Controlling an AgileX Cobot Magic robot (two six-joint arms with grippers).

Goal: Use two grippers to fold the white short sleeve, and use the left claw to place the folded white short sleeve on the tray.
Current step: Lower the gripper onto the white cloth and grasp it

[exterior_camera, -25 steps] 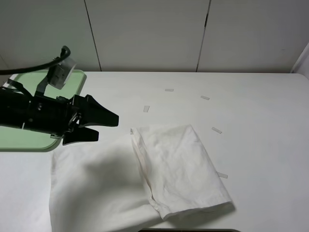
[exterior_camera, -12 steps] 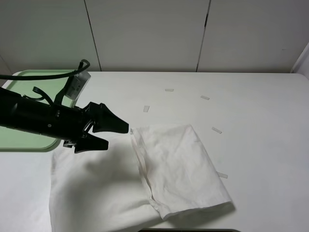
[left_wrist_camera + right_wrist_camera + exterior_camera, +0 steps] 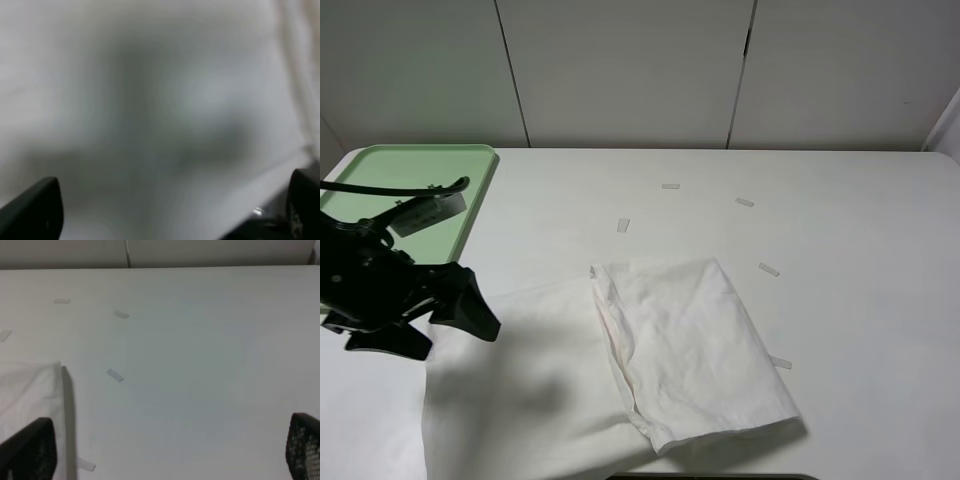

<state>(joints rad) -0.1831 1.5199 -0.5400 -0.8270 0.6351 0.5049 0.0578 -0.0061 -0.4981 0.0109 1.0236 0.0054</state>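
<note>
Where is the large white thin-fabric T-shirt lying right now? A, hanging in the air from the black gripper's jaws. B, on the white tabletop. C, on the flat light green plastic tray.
B: the white T-shirt lies flat on the tabletop, and the green tray holds no cloth on its visible surface.

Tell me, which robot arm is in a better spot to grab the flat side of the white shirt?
Left, probably. The left end effector, open, hovers at the white short sleeve, by its unfolded edge; the right end effector is over the table beside it.
</note>
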